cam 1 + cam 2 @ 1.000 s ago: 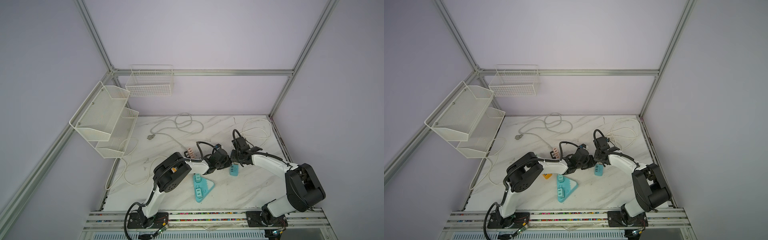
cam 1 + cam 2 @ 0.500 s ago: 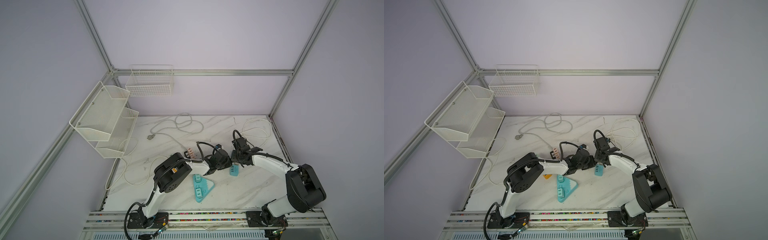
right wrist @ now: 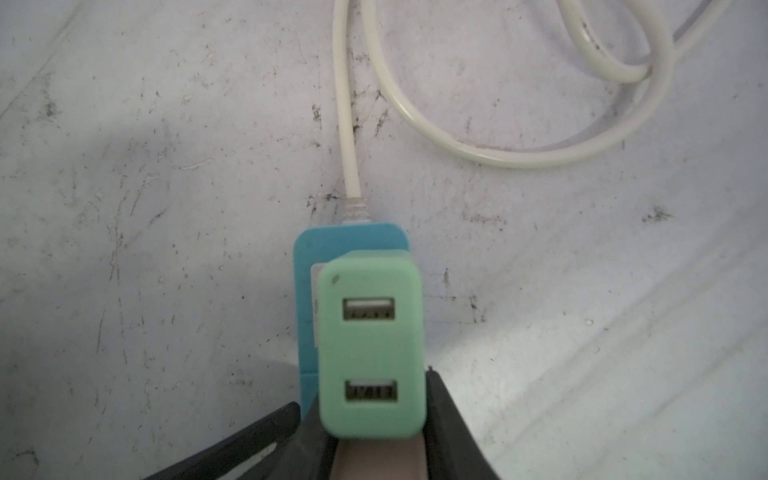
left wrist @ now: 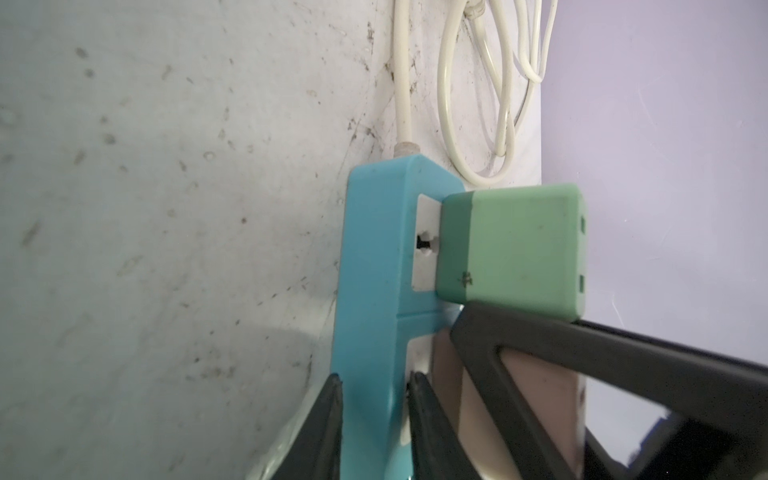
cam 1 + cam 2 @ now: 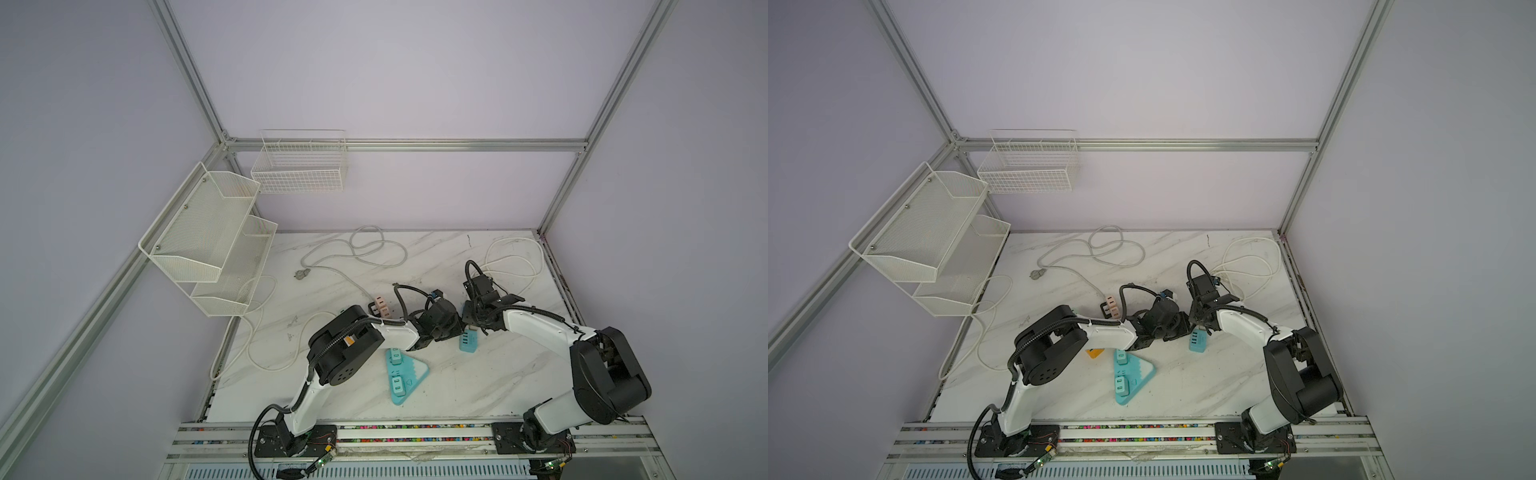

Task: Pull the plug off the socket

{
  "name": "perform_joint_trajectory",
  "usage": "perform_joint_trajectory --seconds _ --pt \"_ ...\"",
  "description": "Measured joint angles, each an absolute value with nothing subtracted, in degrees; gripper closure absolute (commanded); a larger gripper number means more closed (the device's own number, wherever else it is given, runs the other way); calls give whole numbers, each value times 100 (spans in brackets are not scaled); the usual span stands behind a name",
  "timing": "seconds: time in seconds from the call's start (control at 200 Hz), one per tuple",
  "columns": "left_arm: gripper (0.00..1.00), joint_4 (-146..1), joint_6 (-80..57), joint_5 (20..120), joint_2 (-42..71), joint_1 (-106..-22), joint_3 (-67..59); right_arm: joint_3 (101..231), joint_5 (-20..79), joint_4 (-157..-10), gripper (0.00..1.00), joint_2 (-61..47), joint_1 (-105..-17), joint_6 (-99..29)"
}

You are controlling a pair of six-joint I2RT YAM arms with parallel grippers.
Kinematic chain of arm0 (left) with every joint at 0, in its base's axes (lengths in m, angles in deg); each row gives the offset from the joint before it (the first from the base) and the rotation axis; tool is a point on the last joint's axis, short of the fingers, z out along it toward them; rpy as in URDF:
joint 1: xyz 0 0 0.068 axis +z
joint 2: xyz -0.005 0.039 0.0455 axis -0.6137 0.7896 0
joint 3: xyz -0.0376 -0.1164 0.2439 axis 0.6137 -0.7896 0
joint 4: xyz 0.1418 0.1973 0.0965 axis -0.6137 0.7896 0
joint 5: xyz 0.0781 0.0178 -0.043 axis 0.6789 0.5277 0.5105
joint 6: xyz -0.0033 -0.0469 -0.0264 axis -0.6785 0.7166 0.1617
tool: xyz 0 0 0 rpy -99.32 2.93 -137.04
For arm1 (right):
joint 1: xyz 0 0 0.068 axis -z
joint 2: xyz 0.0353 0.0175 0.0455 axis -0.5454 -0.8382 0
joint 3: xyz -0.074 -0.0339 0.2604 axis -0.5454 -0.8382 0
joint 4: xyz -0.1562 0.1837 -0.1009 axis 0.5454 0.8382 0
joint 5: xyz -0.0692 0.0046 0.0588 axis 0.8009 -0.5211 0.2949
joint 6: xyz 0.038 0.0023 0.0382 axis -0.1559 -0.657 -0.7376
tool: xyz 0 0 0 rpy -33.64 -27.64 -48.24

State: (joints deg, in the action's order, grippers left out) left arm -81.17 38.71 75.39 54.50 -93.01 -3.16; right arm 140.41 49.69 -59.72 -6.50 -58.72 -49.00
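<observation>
Step in hand: grip made, pull not yet done. Blue socket strip (image 5: 468, 345) sits on the bench (image 5: 478, 399), right of centre, approx mid-depth, between the two arms. White cord (image 3: 349, 124) runs off its far end. Two plugs stand in it side by side: green plug (image 4: 515, 249) w/ two USB ports at the far end, pink plug (image 4: 540, 395) just nearer. Both look seated, bases against the strip face.

L gripper (image 4: 374, 380): jaws sit either side of the strip's near part, touching it. By the look they pinch it to hold it steady. Which faces they bear on I can't tell.

R gripper (image 3: 363, 388): jaws closed from above, pink plug between them. Tips reach along to the green plug's near end. Most of the pink plug is hidden by the jaws, so that hold is my reading, not certain.

Next, I'd judge: R lifts straight up along the pins, no twist, while L pins the strip to the bench. That needs a firm L hold; if it slackens, the strip comes up w/ the plug. Watch the green plug, since R tips rubbing it could drag it too. Cord lies slack, so it shouldn't hinder.
</observation>
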Motion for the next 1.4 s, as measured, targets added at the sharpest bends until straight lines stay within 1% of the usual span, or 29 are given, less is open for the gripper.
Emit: perform_joint_trajectory --seconds 0.35,0.67,0.925,1.1,1.27,1.4 --pt "72 -8426 3875 7309 5111 -9432 -915 14041 4998 -5961 75 -650 -5955 -4920" --pt "75 -8404 3895 7292 5100 -9450 -950 14041 5059 -5943 66 -652 -5988 -4916" --pt "76 -8380 3895 7311 5091 -9450 -950 14041 5188 -5893 62 -807 -6136 -4979" --pt "76 -8373 3895 7320 5091 -9454 -948 14039 5288 -5853 73 -831 -6169 -5053" --pt "77 -8351 3921 7344 5091 -9467 -948 14045 5321 -5836 75 -825 -6178 -5071" --pt "77 -8301 3941 7373 5078 -9476 -948 14072 5350 -5805 80 -845 -6202 -5071"
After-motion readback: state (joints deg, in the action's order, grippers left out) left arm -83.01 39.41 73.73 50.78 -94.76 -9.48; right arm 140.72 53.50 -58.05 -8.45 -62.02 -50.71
